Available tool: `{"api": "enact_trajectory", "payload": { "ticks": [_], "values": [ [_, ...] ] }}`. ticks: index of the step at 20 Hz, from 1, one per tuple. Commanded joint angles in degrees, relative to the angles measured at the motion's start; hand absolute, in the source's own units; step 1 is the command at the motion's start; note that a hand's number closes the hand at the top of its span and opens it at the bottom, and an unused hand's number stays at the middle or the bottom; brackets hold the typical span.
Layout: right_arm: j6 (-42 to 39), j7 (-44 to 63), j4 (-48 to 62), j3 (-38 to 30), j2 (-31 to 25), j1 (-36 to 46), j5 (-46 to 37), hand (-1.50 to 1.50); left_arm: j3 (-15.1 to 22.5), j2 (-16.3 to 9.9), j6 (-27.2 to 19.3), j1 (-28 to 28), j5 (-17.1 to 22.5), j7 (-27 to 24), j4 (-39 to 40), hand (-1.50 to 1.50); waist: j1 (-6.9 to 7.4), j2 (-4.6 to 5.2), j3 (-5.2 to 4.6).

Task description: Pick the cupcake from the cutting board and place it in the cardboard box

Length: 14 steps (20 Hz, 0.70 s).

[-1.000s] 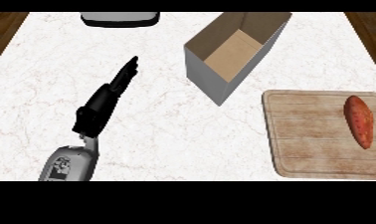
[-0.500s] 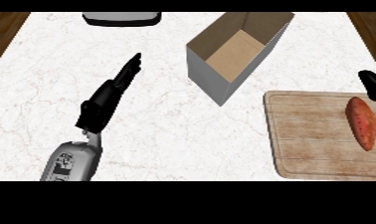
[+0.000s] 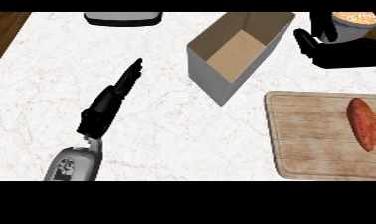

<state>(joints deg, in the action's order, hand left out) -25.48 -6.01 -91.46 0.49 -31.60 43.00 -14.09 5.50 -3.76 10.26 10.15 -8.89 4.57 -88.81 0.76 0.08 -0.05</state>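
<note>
Now the cupcake (image 3: 354, 19) is being held up at the top right corner, just beside the far end of the cardboard box (image 3: 236, 54). It is not on the cutting board (image 3: 312, 138) any more. The right hand (image 3: 330, 49) is being curled around it, with the black fingers wrapped round its lower part, so mostly the orange top is being shown.

A cupcake is judged to be light and soft. Its top would be squashed easily, and crumbs could be broken off. The best place to be held is judged to be the sides of the cup, low down, and that is where the fingers are seen.

The box is being seen as open on top, with thin stiff walls, grey outside and brown inside. It is long and set at a slant. Its floor is flat and bare, so the cupcake could be set down there.

The board is made of pale wood with lines in it and round corners. A long reddish sweet potato (image 3: 363, 124) is lying on its right side.

The counter (image 3: 147, 113) is white stone with thin marks. A grey tray thing (image 3: 122, 17) is sitting at the far edge.

The left hand (image 3: 110, 101) is being kept flat over the counter, fingers straight and close together, holding nothing.
</note>
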Motion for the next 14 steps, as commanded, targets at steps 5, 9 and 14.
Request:
{"api": "enact_trajectory", "payload": {
  "ticks": [5, 9, 14],
  "values": [
    [7.19, -5.44, 12.05, 7.44, 6.41, 6.18, -14.00, 1.50, -2.03, -1.09, 1.06, 3.37, 0.14, -0.61, 3.68, 0.00, -0.06, 0.16, 0.02],
    [10.88, -6.68, 18.74, 9.56, 10.30, 7.67, -19.28, 1.50, -2.24, -0.87, 1.30, 2.01, 0.64, -1.47, 2.92, 0.00, -0.03, 0.10, 0.02],
    [13.39, -5.96, 29.19, 10.79, 16.92, 9.40, -21.36, 1.50, -1.42, -0.41, 1.36, 3.62, 0.69, 4.06, -1.64, 0.00, 0.53, 0.12, 0.04]
  ]
}}
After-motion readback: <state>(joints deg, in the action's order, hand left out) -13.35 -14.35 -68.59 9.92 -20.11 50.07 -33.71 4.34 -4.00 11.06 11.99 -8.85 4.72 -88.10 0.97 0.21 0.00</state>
